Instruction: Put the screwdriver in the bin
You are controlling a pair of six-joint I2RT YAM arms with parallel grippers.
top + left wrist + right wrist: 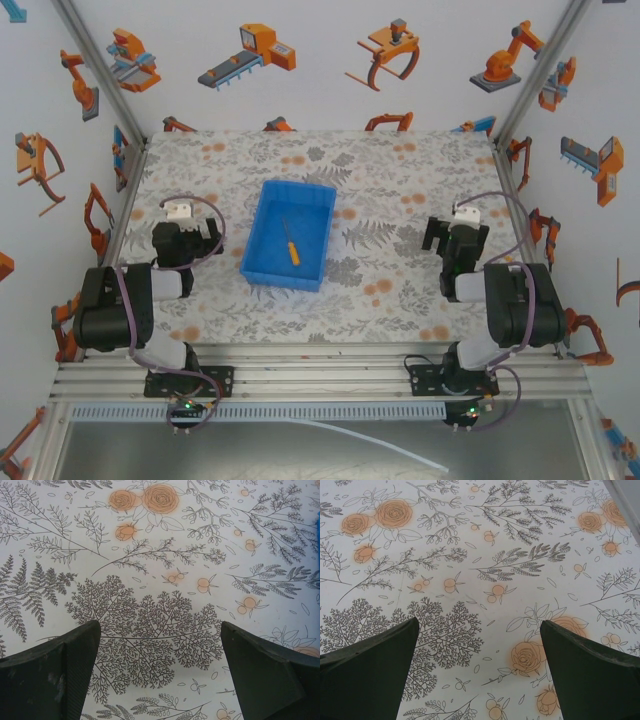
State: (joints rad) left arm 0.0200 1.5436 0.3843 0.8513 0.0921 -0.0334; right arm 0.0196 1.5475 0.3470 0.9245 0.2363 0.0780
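While two black robot arms (110,305) are sitting at the near edge of a worktop (400,170) printed with grey ferns and orange flowers, a bright blue bin (270,255) is resting on that worktop about midway between them. The screwdriver (290,241) is lying inside the bin, flat on its floor. Its orange-yellow handle is pointing toward the arms and its thin dark shaft is pointing away. The tip is too small to make out.

The left gripper (160,626) is hanging open over bare worktop to the left of the bin. Its two dark fingers (60,675) are standing wide apart, with printed leaves showing between them. The right gripper (479,622) is hanging open over bare worktop to the right of the bin, its fingers (590,675) spread wide and holding nothing.

Both wrist cameras are cutting the fingers off at the bottom edge of the picture, so their upper parts are out of sight. At the right edge of the left wrist view a thin blue sliver (318,540) is peeking in, too little of it to say what it is.

White walls (320,60) printed with orange and blue cartoon robot arms and claws are enclosing the worktop on three sides.
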